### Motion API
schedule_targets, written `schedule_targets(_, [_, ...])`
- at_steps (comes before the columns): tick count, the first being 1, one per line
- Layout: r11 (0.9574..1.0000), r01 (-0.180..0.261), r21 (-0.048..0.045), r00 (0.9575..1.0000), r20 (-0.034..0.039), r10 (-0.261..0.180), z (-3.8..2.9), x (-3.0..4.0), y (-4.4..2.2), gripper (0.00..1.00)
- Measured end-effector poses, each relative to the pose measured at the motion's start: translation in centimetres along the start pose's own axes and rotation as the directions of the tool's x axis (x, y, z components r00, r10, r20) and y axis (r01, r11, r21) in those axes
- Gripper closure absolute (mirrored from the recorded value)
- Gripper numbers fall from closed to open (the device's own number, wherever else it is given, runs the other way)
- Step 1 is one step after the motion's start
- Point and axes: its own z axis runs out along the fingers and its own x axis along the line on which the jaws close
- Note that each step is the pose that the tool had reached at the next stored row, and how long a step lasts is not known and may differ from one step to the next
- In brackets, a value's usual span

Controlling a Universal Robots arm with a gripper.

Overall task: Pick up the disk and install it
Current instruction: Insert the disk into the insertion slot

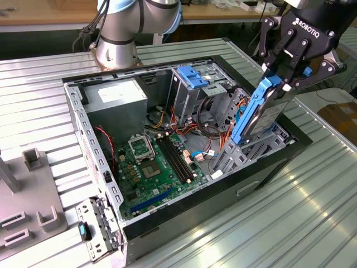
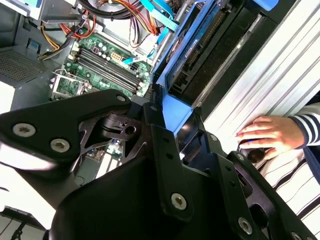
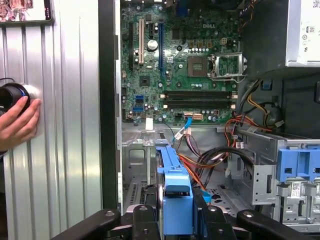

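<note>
Up at the exterior view's right, the gripper (image 1: 288,77) is clamped on the top end of the disk (image 1: 261,114), which stands steeply on end, long axis aimed down, lower end at the drive bay (image 1: 252,152).

An open black tower computer case (image 1: 189,215) stands on a ribbed silvery metal table (image 1: 312,223) beneath the claw (image 1: 285,82), its flat green motherboard (image 1: 156,167) lower and farther in, with a pale blue slotted plastic bracket (image 1: 192,78) and a big grey metal box with a white label (image 1: 114,103) well apart from the claw.
</note>
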Motion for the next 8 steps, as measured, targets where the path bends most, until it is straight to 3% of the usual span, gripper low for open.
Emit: schedule_targets(8, [1.0000, 0.003, -0.0010, 1.0000, -0.0020, -0.003, 0.79, 0.02, 0.05, 0.64])
